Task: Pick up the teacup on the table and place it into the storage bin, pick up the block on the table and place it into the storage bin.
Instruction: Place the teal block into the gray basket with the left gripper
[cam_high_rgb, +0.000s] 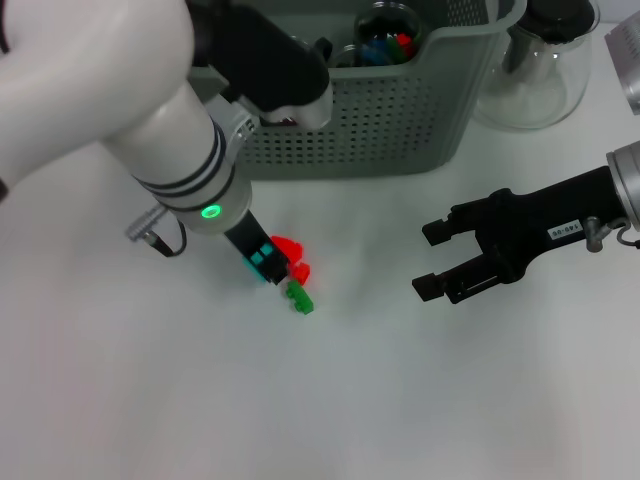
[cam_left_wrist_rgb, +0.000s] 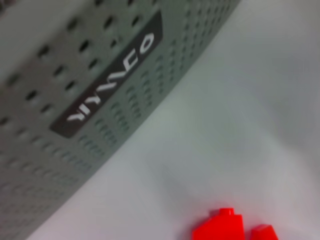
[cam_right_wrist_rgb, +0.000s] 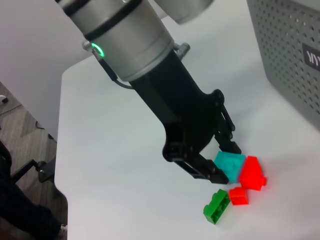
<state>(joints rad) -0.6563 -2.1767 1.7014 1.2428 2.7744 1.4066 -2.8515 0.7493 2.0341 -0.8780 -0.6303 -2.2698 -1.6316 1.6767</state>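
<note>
teacup (cam_high_rgb: 385, 36) with coloured blocks sits inside storage bin (cam_high_rgb: 400, 120).

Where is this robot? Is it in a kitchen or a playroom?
Probably a robot test lab, not a home: a bare white table, toy blocks like the teal block, a grey-green storage bin, and a glass jug as props.

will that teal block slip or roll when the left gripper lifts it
Probably not. The teal block looks like rigid, flat-sided plastic, so it should not roll. It sits between the left gripper fingers and looks small and light. Its smooth faces might let it twist, and it may nudge the touching red block.
</note>
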